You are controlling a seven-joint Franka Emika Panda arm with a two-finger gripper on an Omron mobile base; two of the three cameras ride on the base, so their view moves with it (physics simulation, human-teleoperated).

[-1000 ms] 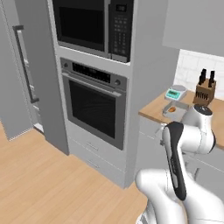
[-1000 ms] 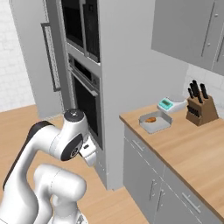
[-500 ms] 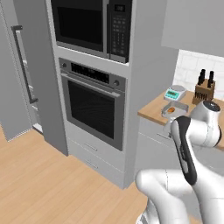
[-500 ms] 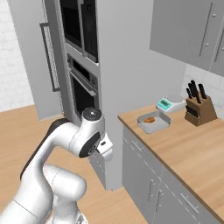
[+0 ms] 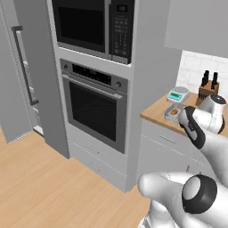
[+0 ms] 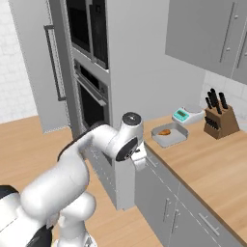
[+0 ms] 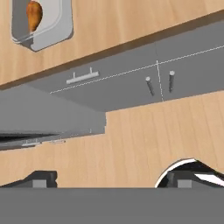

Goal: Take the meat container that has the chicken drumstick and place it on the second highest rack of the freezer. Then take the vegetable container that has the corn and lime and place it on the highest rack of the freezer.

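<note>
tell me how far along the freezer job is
Early. Done: the tall grey freezer's door already stands open. In hand: nothing; the end effector is open and empty, looking down at the floor and lower cabinet fronts, with the shallow grey meat container holding the orange-brown chicken drumstick on the wooden counter. Left: grasp that container, shelve it, then handle the vegetable container.

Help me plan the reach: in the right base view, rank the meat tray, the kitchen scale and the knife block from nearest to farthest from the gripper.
From the gripper, at the counter's front edge:
1. Meat tray, with the chicken drumstick, at the counter's near end.
2. Kitchen scale, behind the tray by the wall.
3. Knife block, farther right along the wall.
</note>
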